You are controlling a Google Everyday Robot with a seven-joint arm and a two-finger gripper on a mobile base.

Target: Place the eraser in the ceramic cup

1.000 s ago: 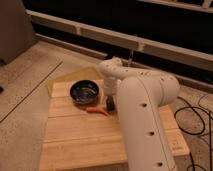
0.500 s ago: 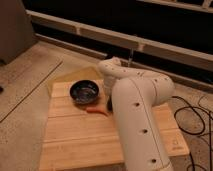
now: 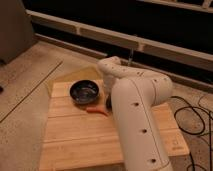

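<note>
1. Eraser: not in view. You cannot see it on the table or in the jaws. The white arm (image 3: 135,120) covers the place where it most likely lies.
2. Cup: not in view either. It is probably behind the same arm, but that is only a guess.
3. Gripper: hidden behind the arm, low at the table top, just right of the bowl and close to the chili. The jaws are pressed together. You cannot tell whether they pinch the eraser.
4. Bowl (image 3: 85,91): 1, dark and glossy, upright on the far left part of the table.
5. Chili (image 3: 98,111): 1, thin and red, lying flat near the bowl on its near side.
6. Table (image 3: 75,142): 1, pale wooden slats.
7. Cable (image 3: 192,117): dark loops on the floor to the right.
8. Progress: you should read this as the grasping step, early in the task. The lift, the carry to the cup and the release are left to do.
9. Writing: a small mark on the table's near right corner is unreadable. No brand is legible on the arm.
</note>
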